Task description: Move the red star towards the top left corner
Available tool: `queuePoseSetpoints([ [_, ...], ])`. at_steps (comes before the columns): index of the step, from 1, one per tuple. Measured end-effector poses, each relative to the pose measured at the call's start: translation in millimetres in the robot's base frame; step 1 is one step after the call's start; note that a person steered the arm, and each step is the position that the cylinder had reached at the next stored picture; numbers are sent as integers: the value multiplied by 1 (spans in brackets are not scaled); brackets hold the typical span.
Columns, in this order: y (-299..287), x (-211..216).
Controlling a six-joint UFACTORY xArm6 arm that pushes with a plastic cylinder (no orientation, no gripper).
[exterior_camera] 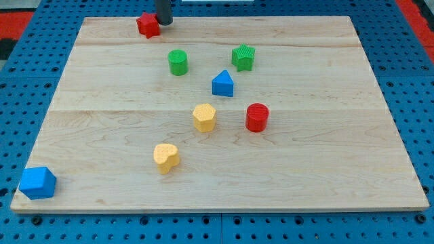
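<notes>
Blue cube [36, 182] nearest; my tip [164, 22] seemingly touches red star [148, 25].

Rod [164, 8] cut off by the view's top

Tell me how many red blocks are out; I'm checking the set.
2. The red star sits at the view's top edge, just left of my tip; the red cylinder stands right of centre. None looks hidden.
</notes>
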State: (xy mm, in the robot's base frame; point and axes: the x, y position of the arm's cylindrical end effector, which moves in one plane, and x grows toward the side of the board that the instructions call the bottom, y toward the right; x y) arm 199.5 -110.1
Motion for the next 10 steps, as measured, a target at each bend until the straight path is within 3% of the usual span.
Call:
queuePoseSetpoints([
  [2, 35, 1],
  [10, -85, 27],
])
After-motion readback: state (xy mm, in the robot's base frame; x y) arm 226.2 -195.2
